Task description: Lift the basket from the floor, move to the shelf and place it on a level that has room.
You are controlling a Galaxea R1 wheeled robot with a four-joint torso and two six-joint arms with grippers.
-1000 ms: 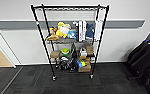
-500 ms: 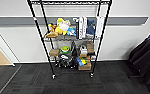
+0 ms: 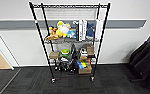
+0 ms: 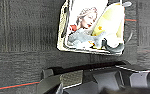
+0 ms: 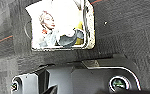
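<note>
The basket (image 4: pixel 91 27) sits below both wrist cameras on the dark carpet floor (image 4: pixel 21 37), holding a printed picture and soft-looking items; it looks light and fairly stiff, best taken at its 2 short rims. Whether either gripper is open or closed cannot be told, and its handles are hard to make out. Ahead, the shelf (image 3: pixel 69 42) has a bare top level (image 3: pixel 69 6).

We cannot resolve the blurred items on the shelf (image 3: pixel 69 40) lower tiers, and the basket (image 4: pixel 91 27) top is cut off in both wrist views.

Left wrist housing (image 4: pixel 96 80) and right wrist housing (image 5: pixel 76 77) both face down; finger state unreadable.
</note>
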